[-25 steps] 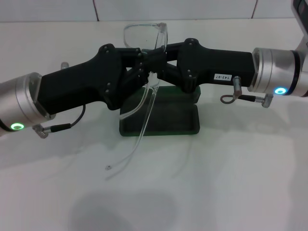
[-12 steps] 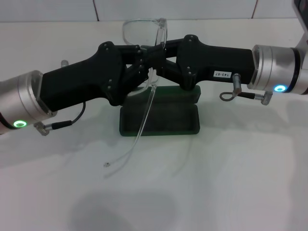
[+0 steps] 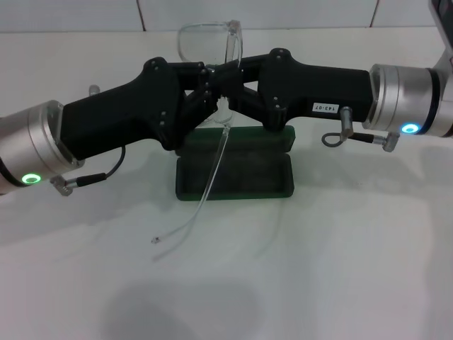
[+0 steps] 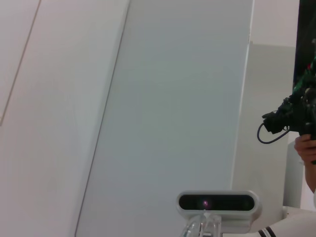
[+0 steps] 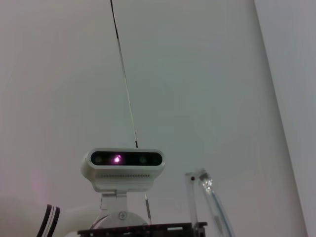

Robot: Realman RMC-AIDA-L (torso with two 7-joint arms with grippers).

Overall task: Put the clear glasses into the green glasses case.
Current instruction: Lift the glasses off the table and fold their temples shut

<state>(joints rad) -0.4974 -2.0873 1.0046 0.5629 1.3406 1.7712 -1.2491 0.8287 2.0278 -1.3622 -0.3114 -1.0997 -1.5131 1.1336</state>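
**Both hands meeting at the clear glasses above the open case**

The fully transparent plastic wraparound glasses [image 3: 211, 49] are hanging in the air over the dark green rectangular hard-shell case [image 3: 235, 164], which is lying open on the white table [image 3: 340, 248]. The lens is standing up behind the two black arms, and one long thin clear temple arm is trailing down and forward across the case's dark lining, its tip ending over the table just in front of the case.

The left hand [image 3: 209, 91] is reaching in from the left, and the right hand [image 3: 230, 86] is reaching in from the right; the two are meeting nose to nose directly above the back part of the case. Both are sitting right at the glasses' frame, near the spot where the temple arms join the lens. The black housings are hiding the grip of each hand, so while at least one is clamped on the frame, I cannot tell whether both are.

Both wrist views are looking upward at pale walls, each catching a white camera on the robot's head and a small clear piece of the glasses at the edge.
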